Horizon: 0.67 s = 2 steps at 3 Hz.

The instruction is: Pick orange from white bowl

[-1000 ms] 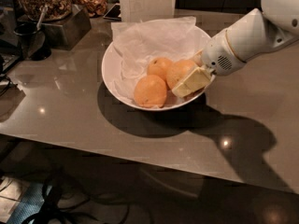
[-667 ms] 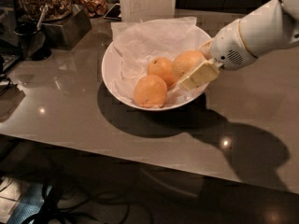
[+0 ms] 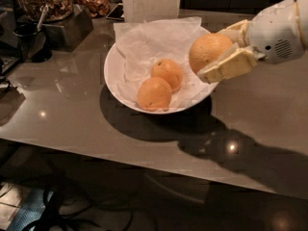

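The white bowl [image 3: 113, 76], lined with crumpled white paper, stands on the grey table. Two smaller oranges lie in it, one at the front [image 3: 154, 94] and one behind it [image 3: 167, 74]. My gripper [image 3: 215, 53] comes in from the right and is shut on the largest orange [image 3: 207, 50], holding it in the air above the bowl's right rim. One pale finger [image 3: 226, 67] runs under the orange's front side; the other [image 3: 234, 32] shows behind it.
A white paper holder [image 3: 150, 1] stands behind the bowl. Glass jars with nuts and dried goods [image 3: 45, 1] sit at the back left, with a black cup [image 3: 26, 40] beside them. The table's front edge [image 3: 120, 158] runs below the bowl.
My gripper has lifted the largest orange out of the bowl, up and to the right. The two smaller oranges stay in the bowl.
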### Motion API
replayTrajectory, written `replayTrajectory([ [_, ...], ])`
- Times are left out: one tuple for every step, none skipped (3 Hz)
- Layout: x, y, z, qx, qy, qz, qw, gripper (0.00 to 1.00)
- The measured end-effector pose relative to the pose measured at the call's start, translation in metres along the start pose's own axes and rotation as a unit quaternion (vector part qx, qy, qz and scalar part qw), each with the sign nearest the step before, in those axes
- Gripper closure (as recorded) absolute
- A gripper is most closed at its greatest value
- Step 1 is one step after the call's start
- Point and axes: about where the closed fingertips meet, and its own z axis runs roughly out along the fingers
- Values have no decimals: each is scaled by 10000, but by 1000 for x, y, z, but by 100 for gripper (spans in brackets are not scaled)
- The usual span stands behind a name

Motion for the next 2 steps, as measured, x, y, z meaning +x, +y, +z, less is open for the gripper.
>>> replayTrajectory([
  [11,18,-23,-50,-234,282,9993,100],
  [12,20,-27,-33,-269,330,9991,100],
])
